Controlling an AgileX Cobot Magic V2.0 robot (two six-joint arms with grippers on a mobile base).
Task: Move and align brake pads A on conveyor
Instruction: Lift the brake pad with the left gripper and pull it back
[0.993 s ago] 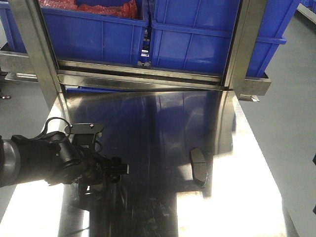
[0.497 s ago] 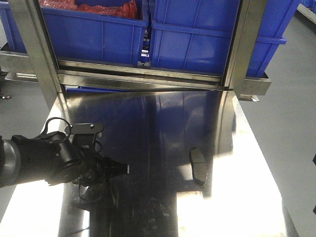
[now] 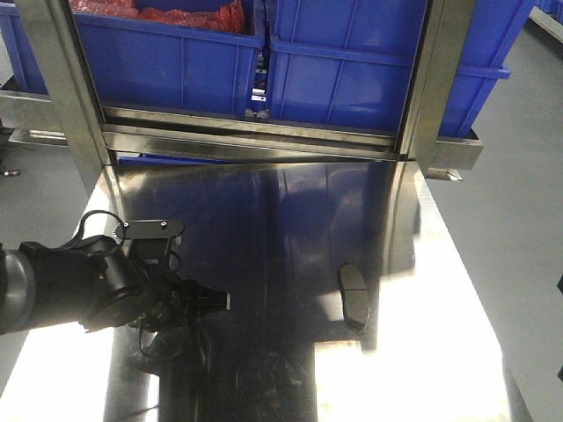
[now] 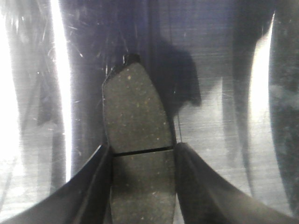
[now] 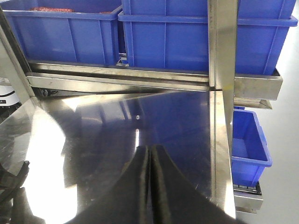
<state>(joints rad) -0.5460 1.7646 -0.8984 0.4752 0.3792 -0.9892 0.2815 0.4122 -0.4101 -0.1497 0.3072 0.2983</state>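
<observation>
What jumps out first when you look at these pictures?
The big blue bins at the back, above the shiny steel table. Then the black left gripper at lower left, pinching a dark brake pad, while another pad lies toward the table's right.

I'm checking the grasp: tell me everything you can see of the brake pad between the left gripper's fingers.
The brake pad is a dark grey, speckled, rough-looking oblong with a groove across its middle and a small tab at its far end. It points away from the left gripper, whose fingers press its long edges by the groove, over the steel table.
</observation>
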